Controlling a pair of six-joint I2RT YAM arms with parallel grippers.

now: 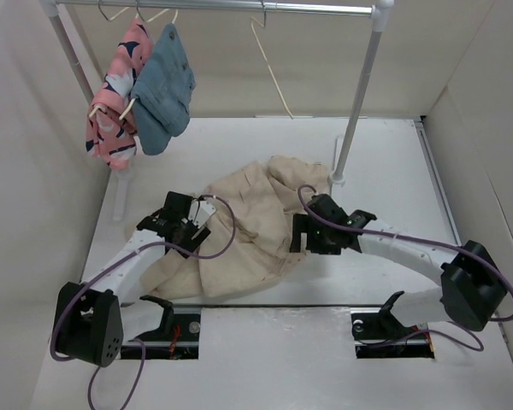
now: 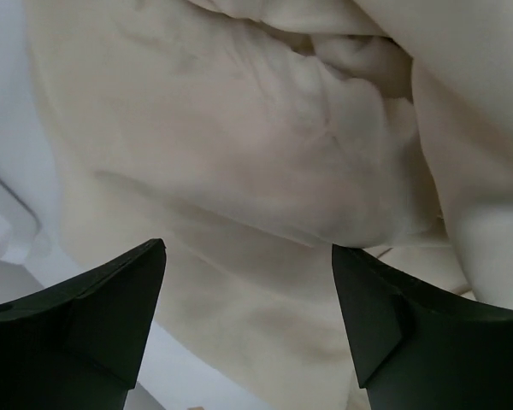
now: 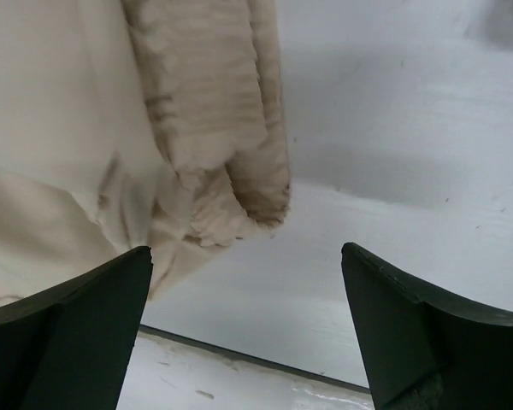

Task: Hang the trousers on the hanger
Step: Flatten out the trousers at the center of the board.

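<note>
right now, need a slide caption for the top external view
Left tool and right tool open at the crumpled trousers; empty hanger hangs on the rail.

White table, rail (beige walls)

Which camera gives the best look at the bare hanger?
The top view: the bare hanger hangs whole from the rail. Both wrist views show only trousers and table, no hanger.

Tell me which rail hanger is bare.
The pale hanger alone right of centre; the two at left carry a pink garment and a blue garment.
</note>
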